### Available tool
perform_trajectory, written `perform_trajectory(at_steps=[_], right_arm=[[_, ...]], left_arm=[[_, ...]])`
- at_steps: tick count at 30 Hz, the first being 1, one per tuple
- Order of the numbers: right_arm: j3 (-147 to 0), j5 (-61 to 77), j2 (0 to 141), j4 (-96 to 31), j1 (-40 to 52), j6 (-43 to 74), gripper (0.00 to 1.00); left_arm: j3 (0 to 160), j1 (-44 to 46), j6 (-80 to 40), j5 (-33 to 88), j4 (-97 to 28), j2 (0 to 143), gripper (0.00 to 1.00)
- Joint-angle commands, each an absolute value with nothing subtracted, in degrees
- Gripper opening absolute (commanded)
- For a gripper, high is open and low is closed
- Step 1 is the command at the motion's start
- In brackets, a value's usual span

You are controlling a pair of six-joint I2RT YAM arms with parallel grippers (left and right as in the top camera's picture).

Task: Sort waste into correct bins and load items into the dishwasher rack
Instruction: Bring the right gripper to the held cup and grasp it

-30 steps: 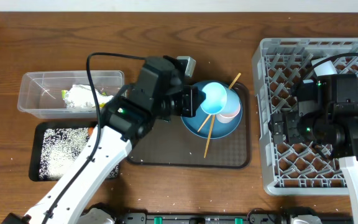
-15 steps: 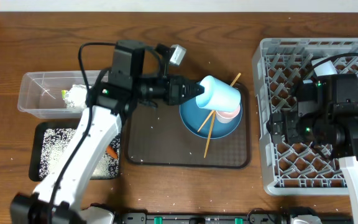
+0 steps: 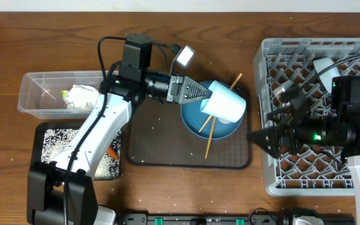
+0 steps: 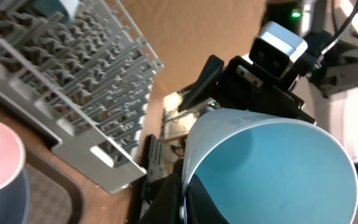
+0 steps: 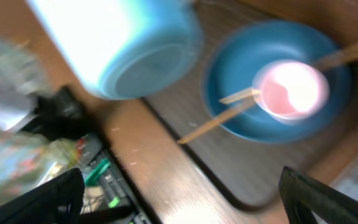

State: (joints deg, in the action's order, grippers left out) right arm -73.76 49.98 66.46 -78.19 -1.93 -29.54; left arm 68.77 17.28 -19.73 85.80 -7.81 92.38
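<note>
**Light blue cup [image 3: 225, 104] gripped on its side over the plate [image 3: 194, 124]**

The grey rack [image 3: 355, 178] fills the right end of the wooden table [image 3: 55, 37]. The right claw [image 3: 266, 122] reaches out from it towards the brown tray [image 3: 161, 153], spread wide with nothing in it. On that tray lies the blue plate. A pink cup [image 5: 291, 87] stands on the plate, with two wooden chopsticks [image 3: 209, 142] resting across the plate beside it.

The left claw [image 3: 204, 95] is clamped on the wall of the light blue cup. It holds the cup tipped sideways above the plate, the base pointing at the rack.

At the left, the clear tub [image 3: 33, 94] holds the crumpled wrapper [image 3: 83, 97]. Just in front of it, the black tray [image 3: 39, 134] carries scattered rice [image 3: 58, 153] and an orange carrot [image 3: 111, 152].
</note>
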Motion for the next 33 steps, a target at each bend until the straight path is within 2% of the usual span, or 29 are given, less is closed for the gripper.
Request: perform_trajectory(at_steps=[1,10,15,26,33], right_arm=[[-73.58,63.29,66.0,-79.75,-2.37,-43.7,0.99],[-70.41,71.26,66.02,-77.67,-2.15,-52.97,0.99],[-67.83,72.07,66.02,-72.93,-2.17,-52.73,0.95],[-65.45,76.6,69.78,-66.43,-0.89,-52.66,0.94],[-65.45,76.6,74.54,-59.2,2.52,-45.93,0.94]], left_arm=[[68.86,17.04,-21.12,89.76,-7.53,91.94,0.07],[68.86,17.06,-21.54,90.0,-7.55,91.94,0.06],[68.86,17.19,-21.54,90.02,-7.55,91.94,0.06],[68.86,18.33,-21.47,90.02,-7.53,91.94,0.06],[68.86,20.4,-21.47,90.0,-7.14,91.94,0.06]])
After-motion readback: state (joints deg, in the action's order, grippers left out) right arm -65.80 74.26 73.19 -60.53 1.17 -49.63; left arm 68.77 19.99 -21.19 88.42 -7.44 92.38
